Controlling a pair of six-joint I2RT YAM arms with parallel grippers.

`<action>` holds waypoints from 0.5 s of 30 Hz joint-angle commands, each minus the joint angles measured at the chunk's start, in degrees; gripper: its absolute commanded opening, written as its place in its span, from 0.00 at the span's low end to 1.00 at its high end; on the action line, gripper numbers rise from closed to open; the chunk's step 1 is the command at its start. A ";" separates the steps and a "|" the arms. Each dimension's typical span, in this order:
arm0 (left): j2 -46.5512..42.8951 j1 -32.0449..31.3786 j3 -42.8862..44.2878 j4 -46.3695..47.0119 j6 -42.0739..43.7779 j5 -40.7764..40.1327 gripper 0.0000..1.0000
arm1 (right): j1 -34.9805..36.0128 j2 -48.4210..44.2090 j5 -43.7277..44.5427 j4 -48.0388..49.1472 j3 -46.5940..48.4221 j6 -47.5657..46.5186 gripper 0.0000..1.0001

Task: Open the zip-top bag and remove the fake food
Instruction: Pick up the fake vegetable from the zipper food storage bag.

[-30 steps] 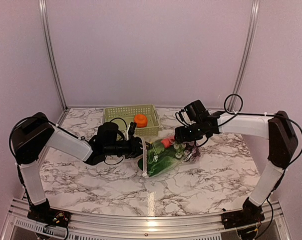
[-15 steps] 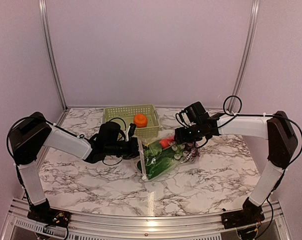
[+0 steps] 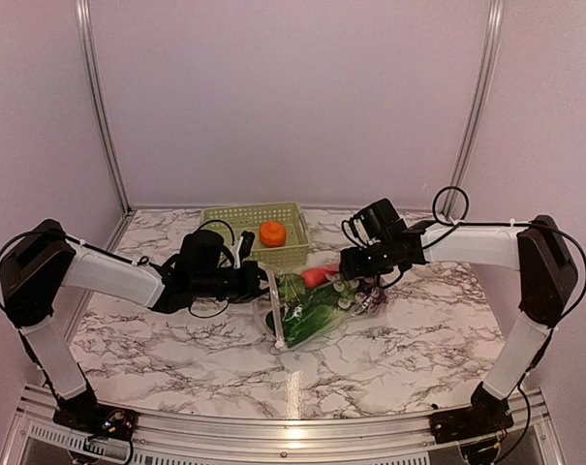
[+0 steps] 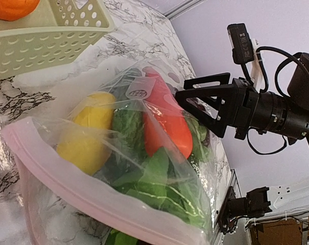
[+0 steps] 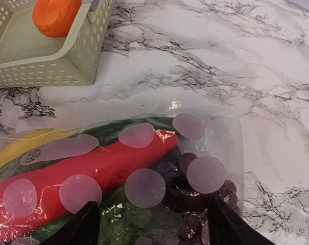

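Observation:
The zip-top bag (image 3: 307, 308) lies in the middle of the table with the fake food inside. In the left wrist view its pink zip strip (image 4: 93, 199) runs along the bottom, before a yellow piece (image 4: 88, 135), green leaves (image 4: 154, 178) and a red pepper (image 4: 164, 122). My left gripper (image 3: 259, 283) is shut on the bag's zip edge; its fingers are hidden in its own view. My right gripper (image 5: 154, 224) stands open, with a finger on each side of the bag's far end, over the purple grapes (image 5: 195, 189) and red pepper (image 5: 93, 173).
A pale green lattice basket (image 3: 236, 221) stands behind the bag, with one orange fruit (image 3: 271, 232) in it. Its corner (image 5: 88, 41) is close to the bag's upper left. Marble tabletop lies to the right and in front.
My left gripper has shut on the bag's zip edge and drawn back to the left, standing that edge up. The right gripper has stayed where it was.

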 commanded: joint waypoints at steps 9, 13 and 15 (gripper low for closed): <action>-8.75 1.16 -5.61 -8.65 6.15 -5.51 0.00 | 0.33 -0.19 1.67 0.02 0.48 0.67 0.71; -11.71 1.28 -7.71 -9.28 7.33 -6.13 0.00 | 0.30 0.09 1.84 -0.18 0.94 0.61 0.70; -13.49 1.34 -8.33 -10.26 8.03 -6.65 0.00 | 0.30 0.10 1.88 -0.07 0.96 0.73 0.70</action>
